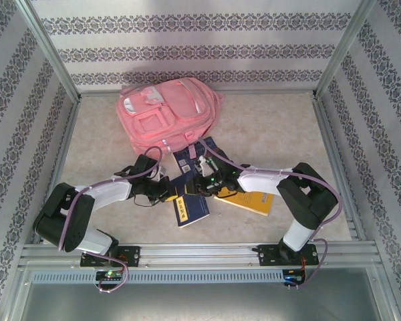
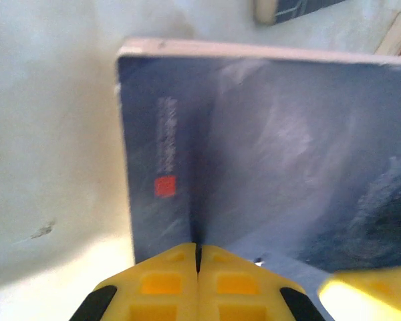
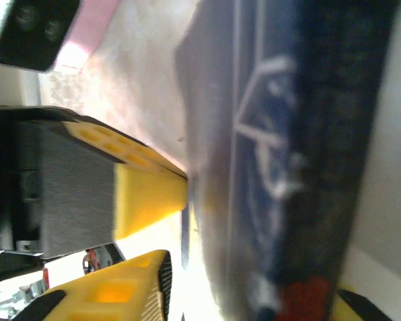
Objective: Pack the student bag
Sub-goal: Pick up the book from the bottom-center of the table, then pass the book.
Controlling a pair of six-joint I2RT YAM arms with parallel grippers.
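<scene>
The bag point(image 1: 167, 114) lies at the far side of the table point(image 1: 281, 134), left of centre, front pockets up, its near edge close to both grippers. No logo on it can be read.

3 books lie in front of it. A blue book point(image 1: 192, 210) is nearest the arm bases, a 2nd blue book point(image 1: 185, 160) lies just below the bag, and a yellow book point(image 1: 248, 200) lies to the right.

The left gripper point(image 1: 166, 192) sits at the blue book's left side. In the left wrist view, the left gripper point(image 2: 198, 267) has its yellow fingers pressed together on the near edge of the blue book point(image 2: 267, 160). That cover carries 1 vertical line of pale writing above a small red square, both too blurred to read. From above, a yellow band on it bears dark characters too small to read.

The right gripper point(image 1: 204, 179) sits between the books. Its wrist view shows the right gripper point(image 3: 167, 234) with fingers apart, at the edge of a blue cover point(image 3: 287, 167) with smeared white marks and a red patch. I cannot tell which book this is.
</scene>
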